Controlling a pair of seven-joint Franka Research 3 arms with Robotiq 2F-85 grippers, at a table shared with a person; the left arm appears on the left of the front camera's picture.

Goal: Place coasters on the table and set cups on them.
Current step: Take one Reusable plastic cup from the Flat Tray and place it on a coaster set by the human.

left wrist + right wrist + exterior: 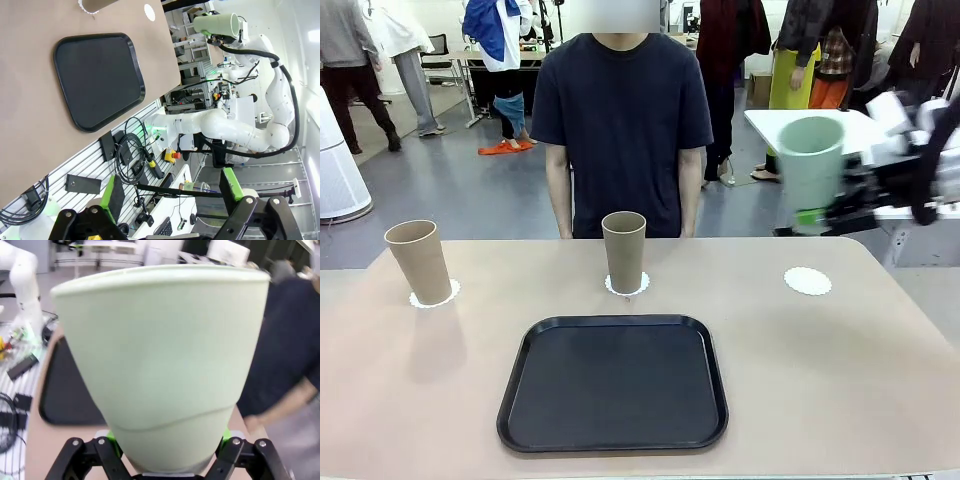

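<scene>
The right gripper (817,214) has its jaws pinching the base of the pale mint green tapered tumbler (811,160), carried upright in the air above the right end of the beige matte worktop (880,380), probably just lifted off the bare white lacy paper doily (807,281) below. Two tan-brown tumblers stand on doilies, one at far left (419,261) and one at far centre (624,251), leaving the black rectangular tray (613,383) free. The left gripper (172,200) hangs off the worktop's near side, jaws spread. The right arm is motion-blurred; the mint tumbler hides its own fingertips in the right wrist view.
</scene>
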